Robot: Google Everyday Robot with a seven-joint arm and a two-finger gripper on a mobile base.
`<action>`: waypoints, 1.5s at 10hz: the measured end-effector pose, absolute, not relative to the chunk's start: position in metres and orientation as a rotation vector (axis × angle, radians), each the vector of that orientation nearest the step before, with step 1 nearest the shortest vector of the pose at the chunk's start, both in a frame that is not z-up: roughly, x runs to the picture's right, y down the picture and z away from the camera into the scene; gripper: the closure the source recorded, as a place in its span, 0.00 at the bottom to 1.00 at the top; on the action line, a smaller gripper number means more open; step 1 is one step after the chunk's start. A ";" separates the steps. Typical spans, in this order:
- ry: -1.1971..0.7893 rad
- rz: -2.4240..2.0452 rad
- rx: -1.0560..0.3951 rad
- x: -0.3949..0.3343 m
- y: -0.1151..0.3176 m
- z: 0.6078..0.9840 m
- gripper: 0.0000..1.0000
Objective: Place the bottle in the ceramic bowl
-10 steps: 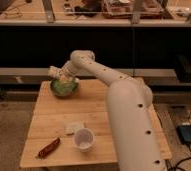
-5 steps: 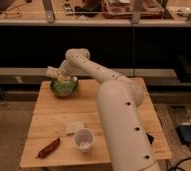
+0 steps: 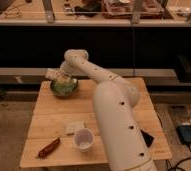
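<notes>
Camera view: gripper still over ceramic bowl

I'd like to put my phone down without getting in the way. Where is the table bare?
Bare wood lies between the bowl and the cup, along the left edge. The back left is crowded: the gripper holds the bottle over the bowl. The arm covers the right.

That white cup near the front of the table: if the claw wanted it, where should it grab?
Probably from above, pinching one side of the rim. The white cup stands upright with its mouth open to the top, and the table around it is fairly free. The claw is now far off, over the green bowl at the back left corner.
</notes>
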State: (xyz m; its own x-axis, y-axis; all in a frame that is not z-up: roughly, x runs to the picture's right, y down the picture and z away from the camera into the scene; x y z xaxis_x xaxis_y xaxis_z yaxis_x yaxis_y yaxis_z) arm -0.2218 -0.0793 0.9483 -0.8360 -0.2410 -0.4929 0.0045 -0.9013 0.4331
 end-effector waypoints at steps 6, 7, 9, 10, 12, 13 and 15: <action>-0.710 -2.796 0.785 -0.218 -0.068 0.965 0.54; -0.716 -2.788 0.789 -0.220 -0.070 0.965 0.43; -0.727 -2.755 0.826 -0.224 -0.073 0.961 0.26; -0.728 -2.751 0.828 -0.222 -0.073 0.961 0.24; -0.729 -2.752 0.829 -0.222 -0.073 0.961 0.24; -0.730 -2.753 0.830 -0.224 -0.073 0.961 0.24; -0.730 -2.753 0.830 -0.224 -0.073 0.961 0.24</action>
State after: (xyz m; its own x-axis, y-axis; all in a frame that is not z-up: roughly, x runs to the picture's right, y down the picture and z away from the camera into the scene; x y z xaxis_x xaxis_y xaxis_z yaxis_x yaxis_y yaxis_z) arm -0.2241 -0.0728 0.9608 -0.8293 -0.2978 -0.4728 0.0245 -0.8647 0.5018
